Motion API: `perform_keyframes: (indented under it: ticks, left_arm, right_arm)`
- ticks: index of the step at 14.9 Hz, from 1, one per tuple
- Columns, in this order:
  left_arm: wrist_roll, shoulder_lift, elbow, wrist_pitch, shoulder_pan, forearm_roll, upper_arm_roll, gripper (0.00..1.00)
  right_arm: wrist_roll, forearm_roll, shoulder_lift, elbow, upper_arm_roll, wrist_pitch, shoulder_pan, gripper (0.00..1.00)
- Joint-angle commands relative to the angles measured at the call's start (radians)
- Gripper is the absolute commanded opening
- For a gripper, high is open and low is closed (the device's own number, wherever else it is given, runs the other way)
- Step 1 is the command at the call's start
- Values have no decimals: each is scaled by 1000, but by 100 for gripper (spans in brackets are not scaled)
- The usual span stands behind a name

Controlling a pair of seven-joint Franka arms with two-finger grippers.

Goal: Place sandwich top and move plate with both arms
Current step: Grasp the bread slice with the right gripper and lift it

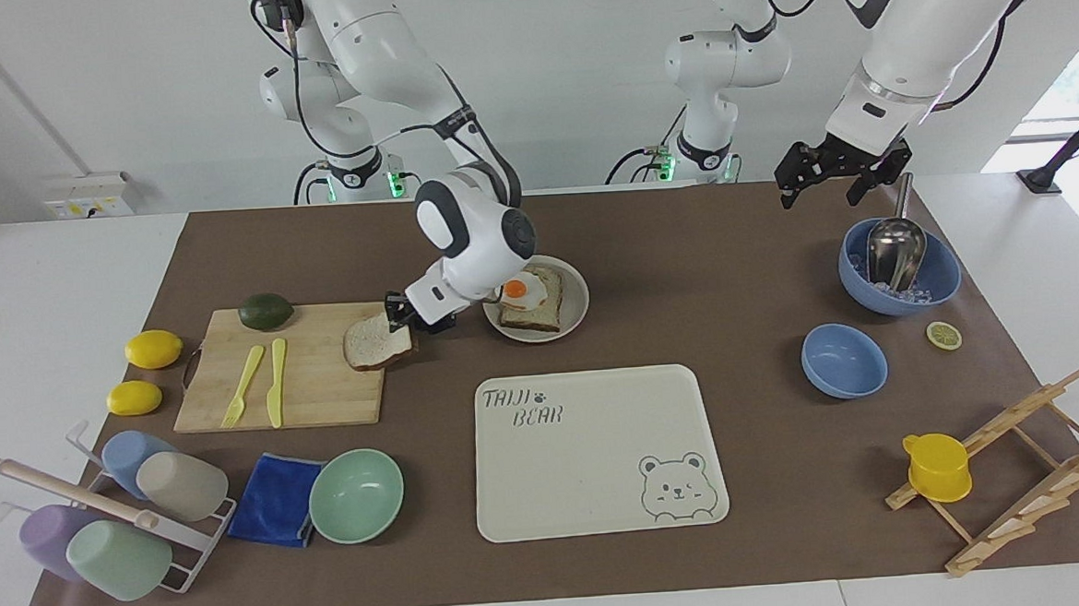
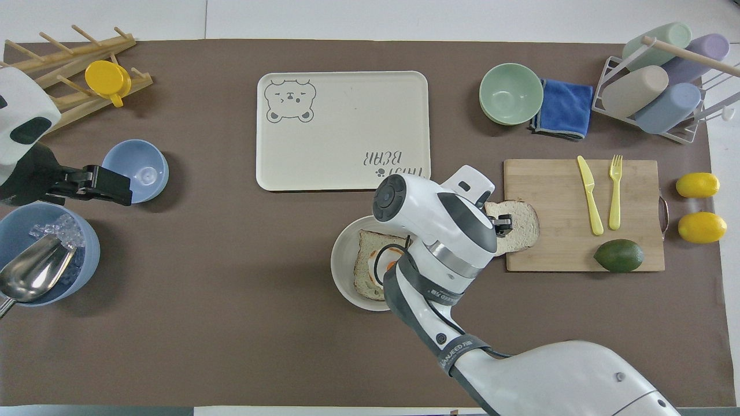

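The sandwich top (image 1: 373, 342), a pale slice with a brown crust, hangs tilted just above the cutting board's edge nearest the plate; it also shows in the overhead view (image 2: 522, 224). My right gripper (image 1: 400, 320) is shut on the slice's edge, as the overhead view (image 2: 502, 225) also shows. The round cream plate (image 1: 578, 308) lies beside the board and bears a bread slice with a fried egg (image 1: 524, 293). In the overhead view the right arm hides part of the plate (image 2: 342, 271). My left gripper (image 1: 827, 177) waits open in the air near the blue ice bowl.
A wooden cutting board (image 1: 304, 389) holds a yellow fork, a knife and an avocado. The cream bear tray (image 1: 594, 466) lies farther from the robots than the plate. A mint bowl (image 1: 356, 495), blue cloth, cup rack, two lemons, two blue bowls (image 1: 843, 359) and a wooden rack stand around.
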Motion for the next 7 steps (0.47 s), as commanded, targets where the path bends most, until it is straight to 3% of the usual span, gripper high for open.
perform_keyframes:
  ticks: [1,4,7]
  left_arm:
    - [5,-13,-13,18,8,6,-4,100]
    - [4,-13,-13,18,8,6,-4,100]
    - [4,-13,-13,18,8,6,-4,100]
  right_arm:
    - [-9,10,31,174,18,-214,42,0]
    - [-7,10,20,231,54,-361,94,0]
    - [17,23,14,236,89,-383,122,0]
